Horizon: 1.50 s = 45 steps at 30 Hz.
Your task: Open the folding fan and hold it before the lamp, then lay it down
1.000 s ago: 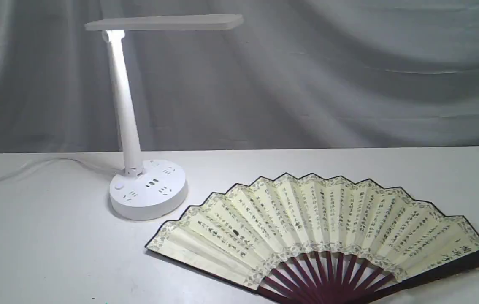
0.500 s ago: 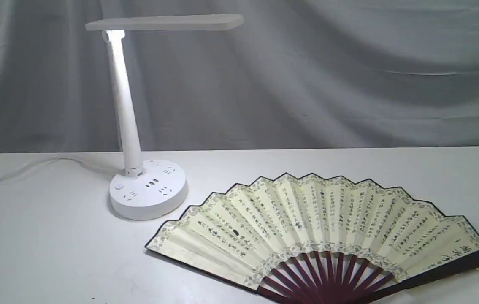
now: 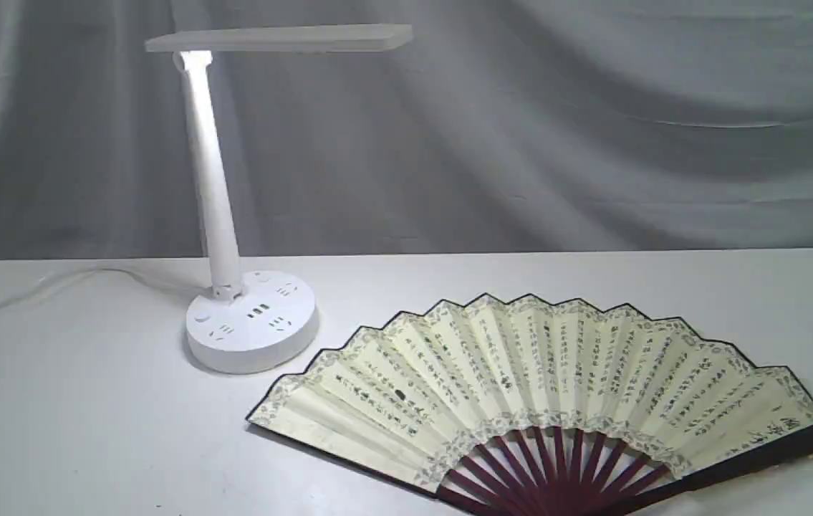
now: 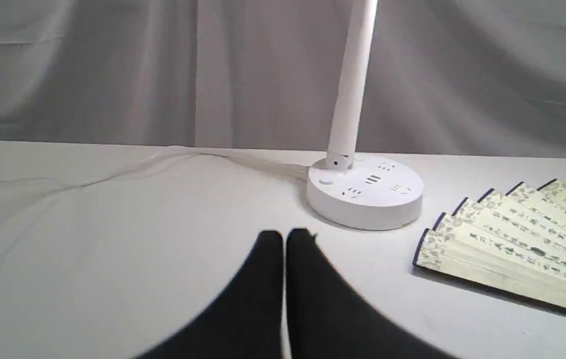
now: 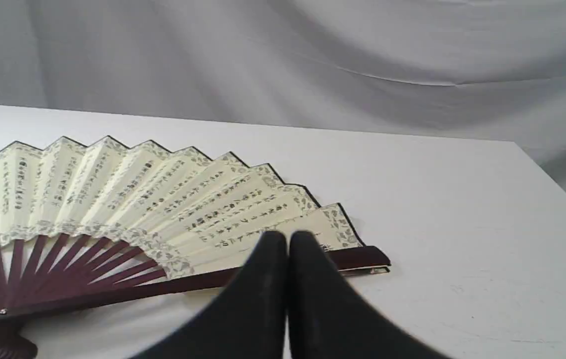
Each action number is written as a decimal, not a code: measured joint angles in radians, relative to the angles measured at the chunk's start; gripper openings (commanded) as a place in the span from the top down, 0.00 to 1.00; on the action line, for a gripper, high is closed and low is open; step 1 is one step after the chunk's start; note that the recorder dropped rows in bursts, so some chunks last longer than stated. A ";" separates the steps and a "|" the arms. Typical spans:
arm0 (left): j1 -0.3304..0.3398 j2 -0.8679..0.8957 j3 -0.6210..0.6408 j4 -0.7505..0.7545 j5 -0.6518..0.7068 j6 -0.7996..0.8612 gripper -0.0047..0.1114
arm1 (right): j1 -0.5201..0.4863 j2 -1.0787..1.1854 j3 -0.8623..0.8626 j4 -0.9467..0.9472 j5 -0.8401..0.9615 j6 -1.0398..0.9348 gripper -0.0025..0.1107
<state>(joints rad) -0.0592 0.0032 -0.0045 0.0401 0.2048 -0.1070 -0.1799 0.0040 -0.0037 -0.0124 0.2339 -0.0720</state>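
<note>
The folding fan [image 3: 542, 380] lies spread open and flat on the white table [image 3: 91, 430], cream leaf up, maroon ribs toward the front edge; its left end shows in the left wrist view [image 4: 517, 239] and its right guard in the right wrist view [image 5: 113, 199]. The white lamp [image 3: 248, 315] stands lit to the fan's left, base close to the fan's left tip, head overhead. Neither gripper appears in the exterior view. My left gripper [image 4: 284, 237] is shut and empty, short of the lamp base [image 4: 365, 197]. My right gripper [image 5: 287, 238] is shut and empty, short of the fan's right guard.
The lamp's white cord [image 3: 34, 287] runs left across the table from the base. A grey cloth backdrop [image 3: 521, 143] hangs behind the table. The table's right edge [image 5: 557, 184] shows in the right wrist view.
</note>
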 measured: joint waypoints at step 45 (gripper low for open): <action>0.000 0.000 0.000 0.000 0.004 0.011 0.96 | 0.000 0.000 0.000 0.012 0.000 0.018 0.98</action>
<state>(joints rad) -0.0592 0.0032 -0.0045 0.0401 0.2092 -0.0963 -0.1799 0.0040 -0.0037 0.0000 0.2339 -0.0541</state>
